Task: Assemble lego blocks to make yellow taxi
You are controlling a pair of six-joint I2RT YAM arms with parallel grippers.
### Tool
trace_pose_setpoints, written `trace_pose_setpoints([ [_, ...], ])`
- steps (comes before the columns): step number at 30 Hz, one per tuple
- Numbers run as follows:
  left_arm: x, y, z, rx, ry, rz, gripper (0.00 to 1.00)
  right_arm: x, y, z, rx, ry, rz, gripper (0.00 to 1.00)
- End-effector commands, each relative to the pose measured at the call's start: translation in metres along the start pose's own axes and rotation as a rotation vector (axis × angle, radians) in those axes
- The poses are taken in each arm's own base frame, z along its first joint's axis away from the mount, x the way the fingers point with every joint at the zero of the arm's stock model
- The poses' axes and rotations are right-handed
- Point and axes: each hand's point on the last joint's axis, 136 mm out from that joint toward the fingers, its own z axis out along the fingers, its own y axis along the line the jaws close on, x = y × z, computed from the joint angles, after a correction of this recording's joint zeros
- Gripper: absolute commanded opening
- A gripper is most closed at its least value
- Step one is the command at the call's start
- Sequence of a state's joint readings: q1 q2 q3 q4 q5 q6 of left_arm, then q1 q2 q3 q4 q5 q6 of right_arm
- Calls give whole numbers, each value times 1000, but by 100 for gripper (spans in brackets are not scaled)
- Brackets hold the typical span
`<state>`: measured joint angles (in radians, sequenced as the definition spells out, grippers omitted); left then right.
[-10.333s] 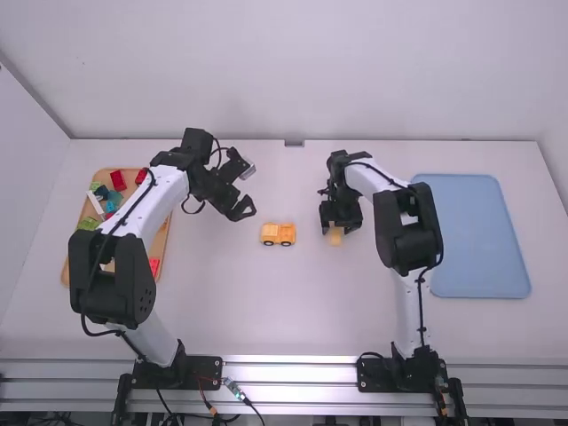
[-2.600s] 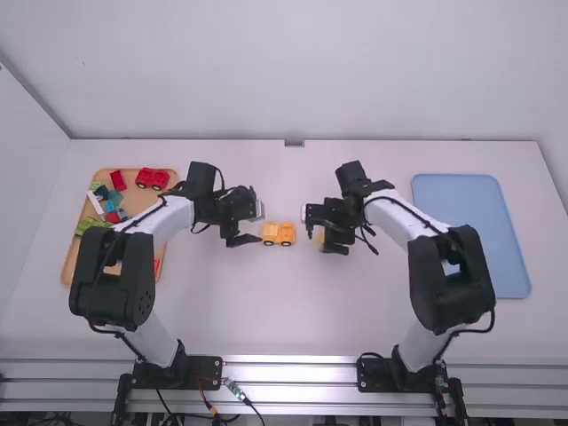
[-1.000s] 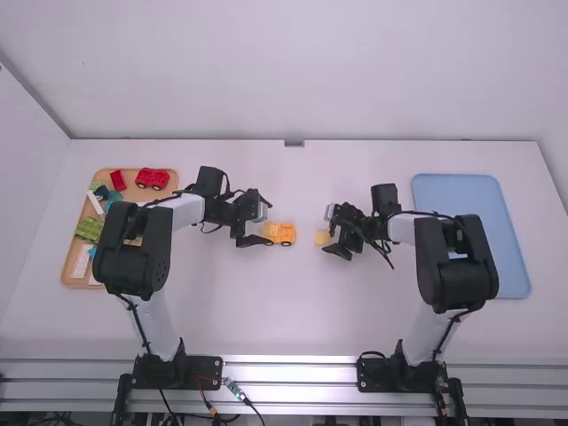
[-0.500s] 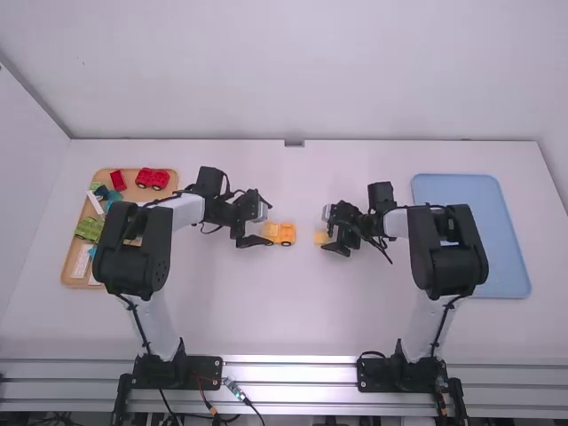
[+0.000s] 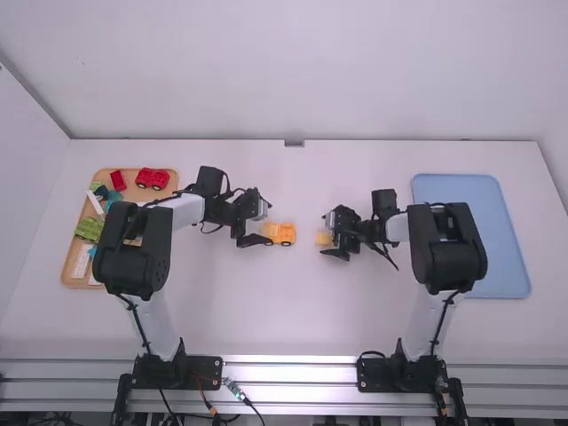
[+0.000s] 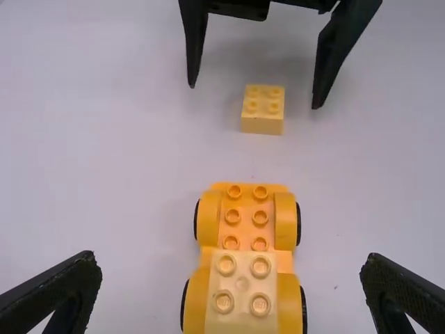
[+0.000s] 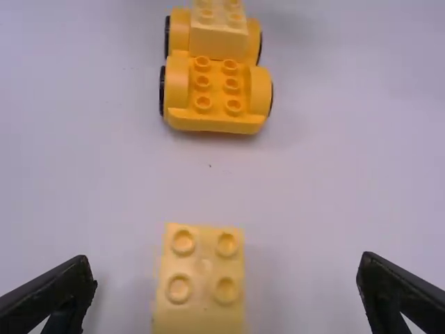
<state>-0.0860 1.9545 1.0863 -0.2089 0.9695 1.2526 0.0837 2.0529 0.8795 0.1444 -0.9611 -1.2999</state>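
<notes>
**Orange-Yellow Car on White Table**

Black tires edge the car; its top brick and the loose brick are pale yellow. A truck glows red, one tray tan, the other tray light blue.

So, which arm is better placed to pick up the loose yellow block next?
Right, probably. The right claw is open, its fingers on both sides of the loose block, not touching it. The left claw is open, but at the wheeled base, farther from that block.
</notes>
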Motion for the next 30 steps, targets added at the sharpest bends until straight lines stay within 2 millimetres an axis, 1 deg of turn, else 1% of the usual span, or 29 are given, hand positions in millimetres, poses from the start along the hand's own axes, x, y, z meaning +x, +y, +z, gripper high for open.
trace_pose_setpoints([
  [1,-2,-2,0,15,-33,-25,99,3,4,6,-10,-29,120,99],
  [6,-2,-2,-1,18,-32,-29,99,10,7,19,-51,-30,170,99],
  [8,-2,-2,-1,18,-31,-32,99,9,7,18,-72,-22,194,100],
  [10,-2,-3,0,20,-31,-32,99,7,7,16,-100,-13,183,95],
  [13,-2,-3,-1,19,-30,-33,99,4,7,12,-131,-7,167,92],
  [15,-2,-2,-1,18,-30,-31,99,4,4,6,-141,-3,174,85],
  [16,-2,-2,-1,18,-30,-31,99,3,4,5,-144,-1,175,80],
  [18,-2,-2,-1,18,-30,-31,99,3,3,5,-150,4,182,76],
  [19,-1,-2,-1,18,-30,-31,99,3,3,5,-150,6,182,71],
  [21,-2,-2,-1,18,-30,-30,99,4,4,6,-150,11,177,66],
  [27,-2,-2,-1,17,-31,-31,99,9,14,10,-152,13,137,68],
  [30,-2,-2,-1,18,-31,-30,99,19,12,12,-111,47,183,68],
])
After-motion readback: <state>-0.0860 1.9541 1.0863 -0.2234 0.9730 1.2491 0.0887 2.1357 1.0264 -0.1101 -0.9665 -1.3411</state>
